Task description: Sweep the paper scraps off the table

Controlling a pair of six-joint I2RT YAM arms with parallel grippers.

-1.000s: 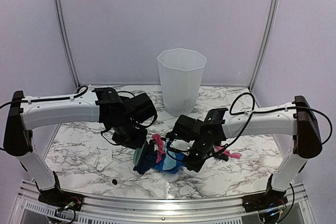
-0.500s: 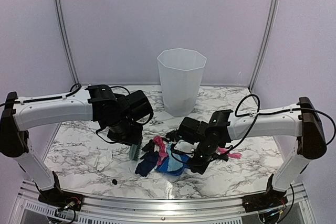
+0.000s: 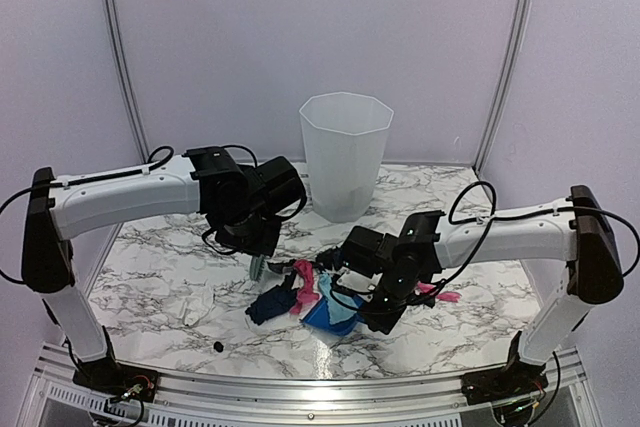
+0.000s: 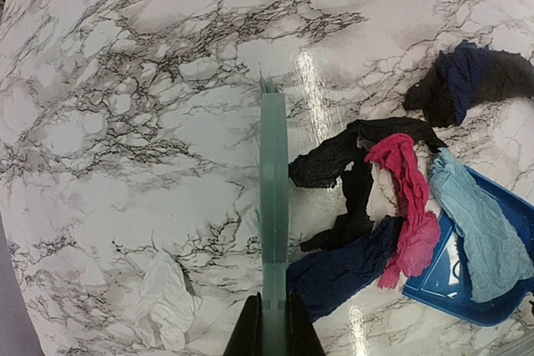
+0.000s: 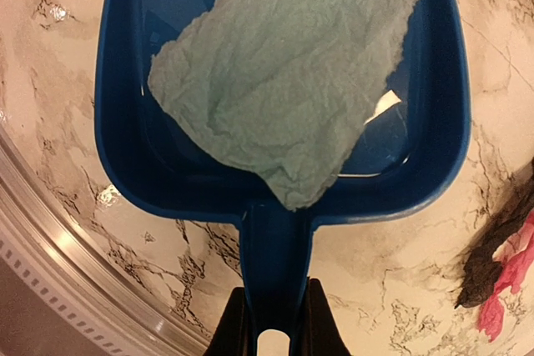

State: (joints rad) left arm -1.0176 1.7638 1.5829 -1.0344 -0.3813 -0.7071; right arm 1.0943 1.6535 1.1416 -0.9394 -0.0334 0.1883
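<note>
Here, paper scraps (image 3: 300, 287) lie between left gripper (image 4: 269, 328) and right gripper (image 5: 269, 316).

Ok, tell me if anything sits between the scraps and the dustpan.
Nothing visible does. The paper scraps lie at the open lip of the dustpan, one light blue scrap already inside; the brush stands on their other side.

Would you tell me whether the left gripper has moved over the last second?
Yes: the left gripper has moved back across the table, closer to the white bin.
</note>
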